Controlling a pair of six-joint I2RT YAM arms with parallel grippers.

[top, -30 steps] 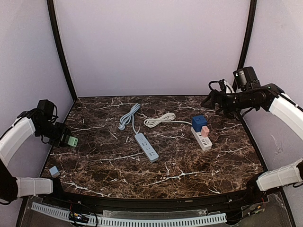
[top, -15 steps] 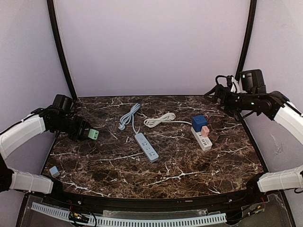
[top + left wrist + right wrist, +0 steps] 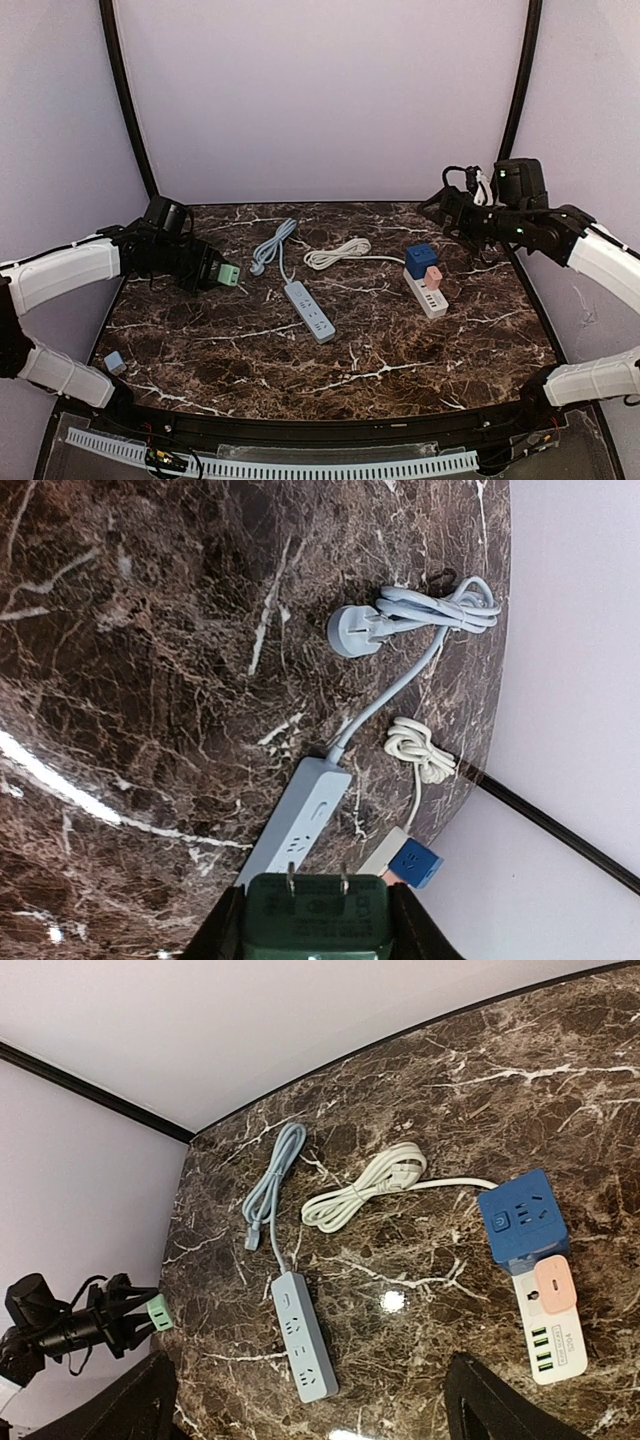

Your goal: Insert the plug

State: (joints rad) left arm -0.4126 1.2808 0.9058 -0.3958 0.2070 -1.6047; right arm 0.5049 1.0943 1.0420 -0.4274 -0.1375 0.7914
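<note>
Marble-look dark brown tabletop [image 3: 400, 360], veined white, fills the lower frame beneath plain lilac walls [image 3: 320, 100]. The green plug [image 3: 318, 918], boxy with two flat metal prongs, is clamped tight in the left gripper [image 3: 215, 273] at centre left, left of the grey-blue power strip [image 3: 309, 311]. At right, the right gripper [image 3: 435, 207] gapes wide, empty.

Soft, even light; faint shadows. The glossy marble tabletop [image 3: 150, 630] carries a white glare streak at eight o'clock in the left wrist view.
</note>
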